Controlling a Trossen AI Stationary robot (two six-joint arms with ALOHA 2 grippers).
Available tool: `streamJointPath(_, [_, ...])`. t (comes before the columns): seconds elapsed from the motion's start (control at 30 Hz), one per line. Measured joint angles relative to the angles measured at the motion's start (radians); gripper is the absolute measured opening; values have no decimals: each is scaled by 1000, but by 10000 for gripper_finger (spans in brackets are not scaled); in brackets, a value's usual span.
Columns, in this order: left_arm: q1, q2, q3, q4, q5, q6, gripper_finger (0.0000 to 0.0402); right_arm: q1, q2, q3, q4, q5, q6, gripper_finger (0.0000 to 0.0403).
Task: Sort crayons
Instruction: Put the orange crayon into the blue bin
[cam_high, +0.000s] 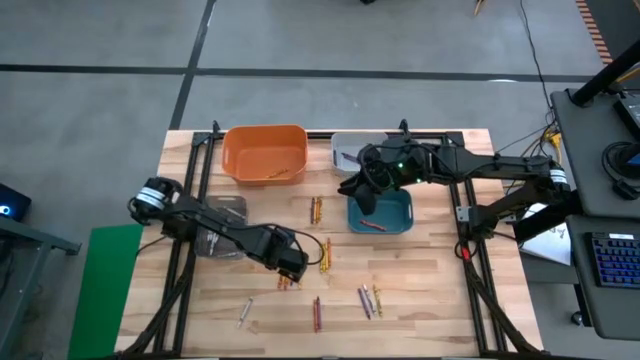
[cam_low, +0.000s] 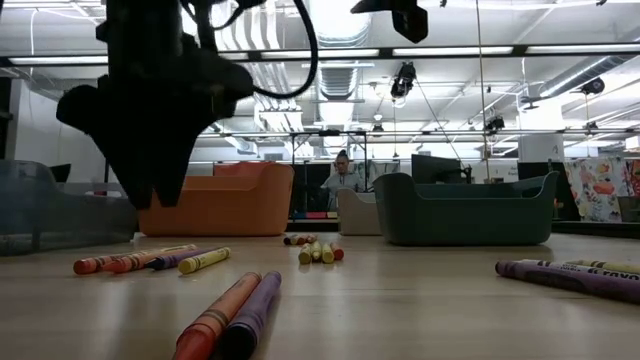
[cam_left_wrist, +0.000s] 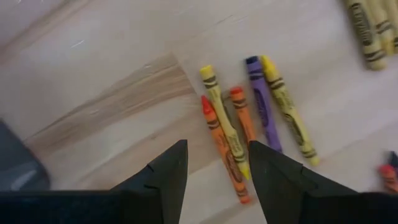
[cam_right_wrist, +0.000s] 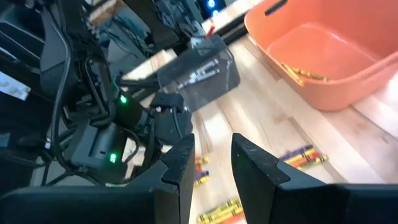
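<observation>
Crayons lie in small groups on the wooden table. One group of red, orange, yellow and purple crayons lies flat just under my left gripper, which is open, empty and held above them; it also shows in the high view and the low view. My right gripper is open and empty over the left rim of the teal bin, in which a red crayon lies. Other crayons lie in the orange bin.
A grey bin stands behind the teal one, and a clear bin sits under the left arm. More crayons lie at mid-table and near the front edge. A person sits far behind the table.
</observation>
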Motion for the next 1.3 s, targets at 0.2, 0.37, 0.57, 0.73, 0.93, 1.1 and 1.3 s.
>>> streamJointPath(0.2, [0,35,0,-2,-15,6,152,0,0,-1,-29,1,2,87])
streamJointPath(0.37, [0,51,-1,-4,-24,9,152,0,0,-1,-33,2,2,89])
streamJointPath(0.57, [0,67,-2,-5,-28,13,152,0,0,-1,-33,2,2,88])
streamJointPath(0.73, [0,79,-6,-3,-34,14,152,0,0,-1,-33,3,1,88])
streamJointPath(0.93, [0,79,-25,-2,-46,13,152,0,0,-1,-33,3,1,90])
streamJointPath(1.1, [-1,79,-28,5,-24,13,152,0,0,-1,-33,3,1,85])
streamJointPath(1.3, [-2,79,-9,5,1,13,152,0,0,-1,-33,3,1,87])
